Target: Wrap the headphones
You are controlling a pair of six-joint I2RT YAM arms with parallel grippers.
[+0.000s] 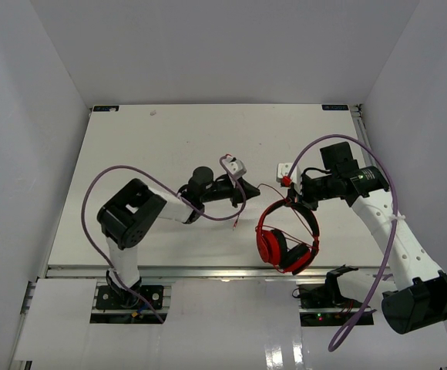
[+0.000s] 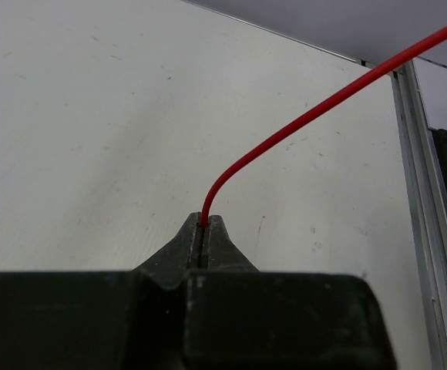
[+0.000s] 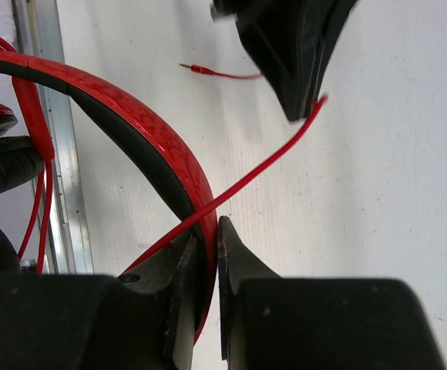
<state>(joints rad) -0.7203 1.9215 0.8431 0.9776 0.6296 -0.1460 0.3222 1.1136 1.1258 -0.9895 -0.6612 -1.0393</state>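
The red headphones [image 1: 270, 247] with black padding hang near the table's front edge, right of centre. My right gripper [image 1: 293, 197] is shut on the top of the headband [image 3: 154, 131]; in its wrist view the gripper [image 3: 206, 227] has the band clamped between the jaws. The thin red cord [image 3: 270, 162] crosses over the band and runs to my left gripper [image 1: 243, 193]. In the left wrist view that gripper [image 2: 203, 221] is shut on the cord [image 2: 316, 116], which arcs up and to the right. The plug [image 3: 196, 69] dangles in the air on the short cord end below the left fingers [image 3: 297, 69].
Thick purple robot cables [image 1: 100, 185] loop over both arms. A metal rail [image 1: 208, 270] runs along the table's front edge, close below the ear cups. White walls close in the left, right and back sides.
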